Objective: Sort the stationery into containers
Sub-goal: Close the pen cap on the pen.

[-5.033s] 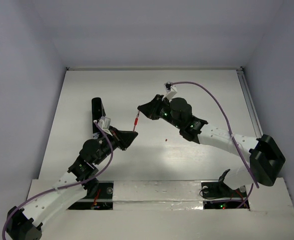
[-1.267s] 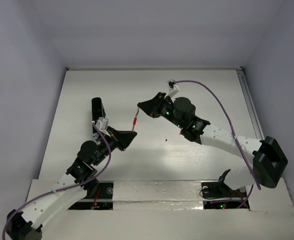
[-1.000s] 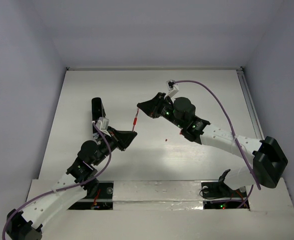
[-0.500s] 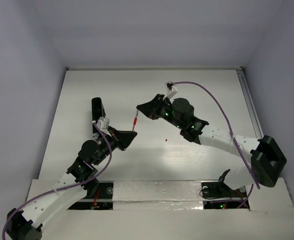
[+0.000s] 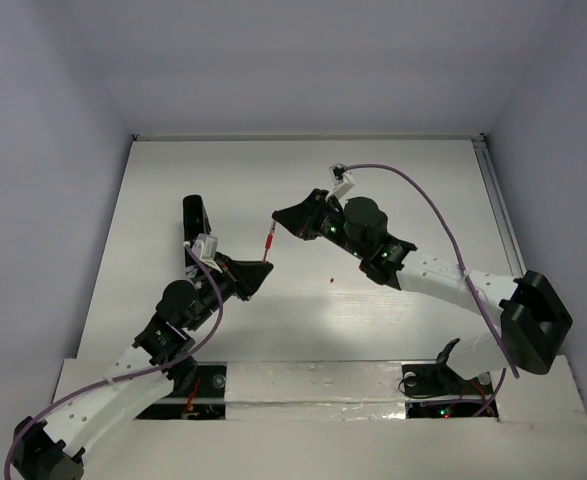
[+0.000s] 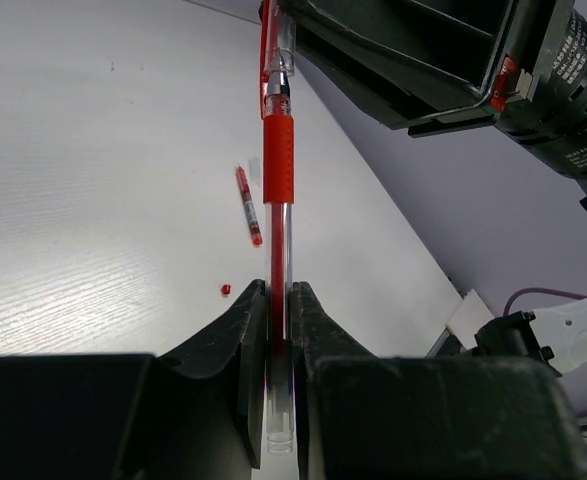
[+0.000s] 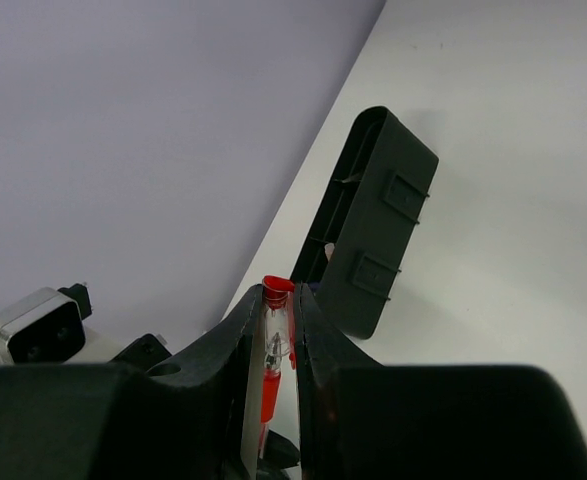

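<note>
**Pen clamped at both ends, outside the box**

Item under handling: one red pen [image 5: 270, 243] with a clear barrel and a red grip sleeve. It is raised off the table [image 5: 403, 180], roughly at the centre of the work area, and spans the gap between the two arms.

Left gripper [image 6: 278, 300]: clenched on the clear lower barrel. Both fingers press the pen from either side, and the barrel end shows between them.

Right gripper [image 7: 276, 300]: clenched on the opposite end. The red tip shows just past its fingertips [image 7: 254, 300].

In the overhead view the left gripper [image 5: 264, 268] takes the nearer end and the right gripper [image 5: 276, 217] the farther end.

Container: the long black box [image 5: 193, 225] sits on the table left of the pen, close by the left arm's wrist. The pen does not touch it. Whether anything lies inside cannot be told.

Loose items: a short red-and-white piece [image 6: 248, 205] lies flat on the table beyond the held pen. A tiny red piece [image 6: 225, 289] lies near it, the two apart from each other.
</note>
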You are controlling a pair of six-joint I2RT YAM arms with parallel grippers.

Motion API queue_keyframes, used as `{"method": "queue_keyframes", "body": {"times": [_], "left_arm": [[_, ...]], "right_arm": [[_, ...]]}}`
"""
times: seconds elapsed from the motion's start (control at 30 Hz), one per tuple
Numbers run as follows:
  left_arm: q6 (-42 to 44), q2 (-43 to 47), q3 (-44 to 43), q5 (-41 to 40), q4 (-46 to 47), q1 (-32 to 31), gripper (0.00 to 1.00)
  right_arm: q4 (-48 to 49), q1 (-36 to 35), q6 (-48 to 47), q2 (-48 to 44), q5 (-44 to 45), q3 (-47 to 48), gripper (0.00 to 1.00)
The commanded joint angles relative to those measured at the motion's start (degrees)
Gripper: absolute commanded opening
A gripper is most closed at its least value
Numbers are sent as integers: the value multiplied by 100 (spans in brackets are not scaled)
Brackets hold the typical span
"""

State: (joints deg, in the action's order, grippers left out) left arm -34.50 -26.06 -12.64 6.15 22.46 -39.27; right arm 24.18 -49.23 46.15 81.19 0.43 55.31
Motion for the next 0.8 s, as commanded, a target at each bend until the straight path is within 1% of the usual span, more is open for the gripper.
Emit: {"method": "queue_keyframes", "body": {"times": [0.0,0.2,0.4,0.6,0.77], "left_arm": [[84,40,-221,-88,390,-11,0],[154,-179,-256,-272,698,-11,0],[242,-294,-291,-369,900,-11,0],[303,-329,-405,-431,848,-11,0],[330,-312,-713,-343,664,-11,0]], "right_arm": [[411,-104,25,-68,-51,-90,0],[613,-157,271,55,-437,-126,0],[737,-157,439,125,-596,-231,0],[632,-210,255,64,-517,-258,0],[262,-333,-97,29,-447,-231,0]]}}
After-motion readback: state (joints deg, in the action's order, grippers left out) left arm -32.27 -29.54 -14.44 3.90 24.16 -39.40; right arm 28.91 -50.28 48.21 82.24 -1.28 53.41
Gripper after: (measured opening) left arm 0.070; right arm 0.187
